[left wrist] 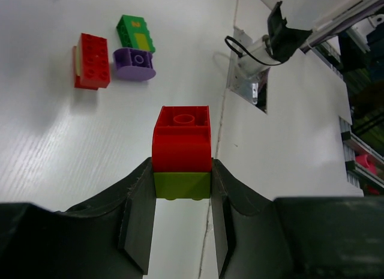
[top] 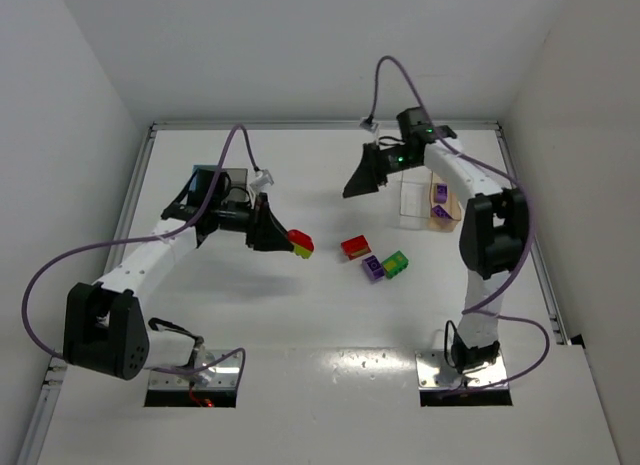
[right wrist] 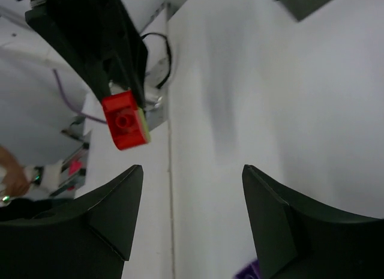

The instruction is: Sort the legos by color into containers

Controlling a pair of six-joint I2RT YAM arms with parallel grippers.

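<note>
Left gripper (left wrist: 182, 182) is clamped tight on a red-over-lime clump (left wrist: 182, 148), holding it a bit left of the loose red brick (top: 355, 247) and the purple-green clump (top: 385, 266) sitting on the table (top: 300, 325). Right gripper (right wrist: 192, 177) is spread wide with nothing in it, hanging near the clear bin (top: 415, 203).
</note>
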